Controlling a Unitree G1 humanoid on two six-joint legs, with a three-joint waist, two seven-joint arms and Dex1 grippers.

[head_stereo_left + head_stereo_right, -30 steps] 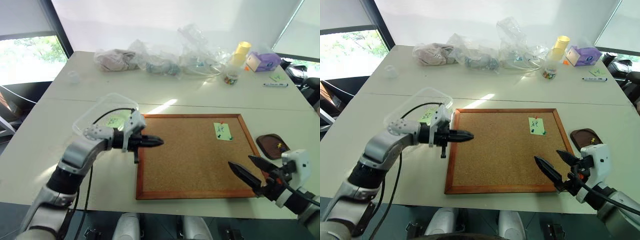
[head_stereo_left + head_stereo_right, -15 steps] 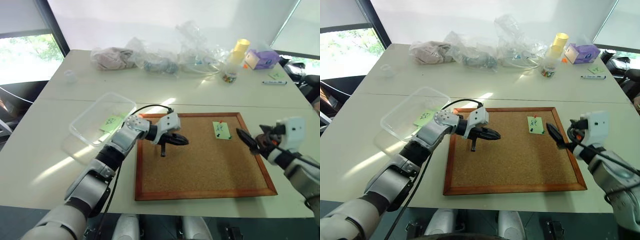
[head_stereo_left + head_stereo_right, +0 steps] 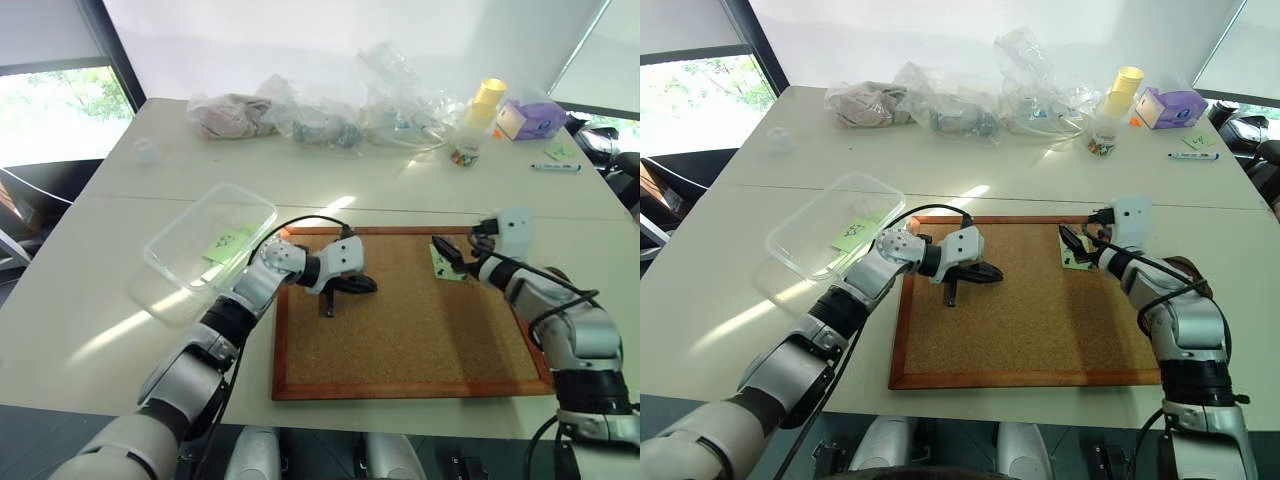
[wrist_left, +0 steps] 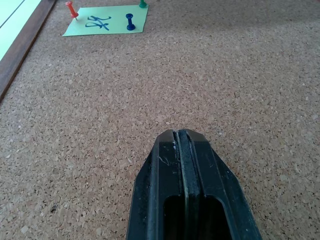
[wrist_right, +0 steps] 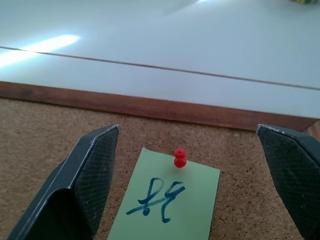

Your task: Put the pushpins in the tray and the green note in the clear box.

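Observation:
The green note [image 5: 167, 200] is pinned near the far right corner of the corkboard [image 3: 400, 330]. A red pushpin [image 5: 180, 158] holds its top edge, with a blue one [image 4: 130, 22] and a green one [image 4: 143, 4] also stuck in it. My right gripper [image 3: 445, 255] is open, its fingers either side of the note just above the board. My left gripper [image 3: 365, 285] is shut and empty over the board's left half. The clear box [image 3: 205, 245] lies left of the board. A sliver of the tray [image 3: 1183, 264] peeks from behind my right forearm.
Another green note [image 3: 228, 241] shows through the clear box. Along the table's far side lie wrinkly plastic bags [image 3: 320, 120], a yellow cup [image 3: 487, 95], a small jar of pins [image 3: 462, 152], a purple box [image 3: 530, 118] and a marker [image 3: 555, 167].
My right gripper, still open, has swung forward from the board's near right corner up to the note. My left gripper moved right onto the board, then stayed put. The camera shifted slightly.

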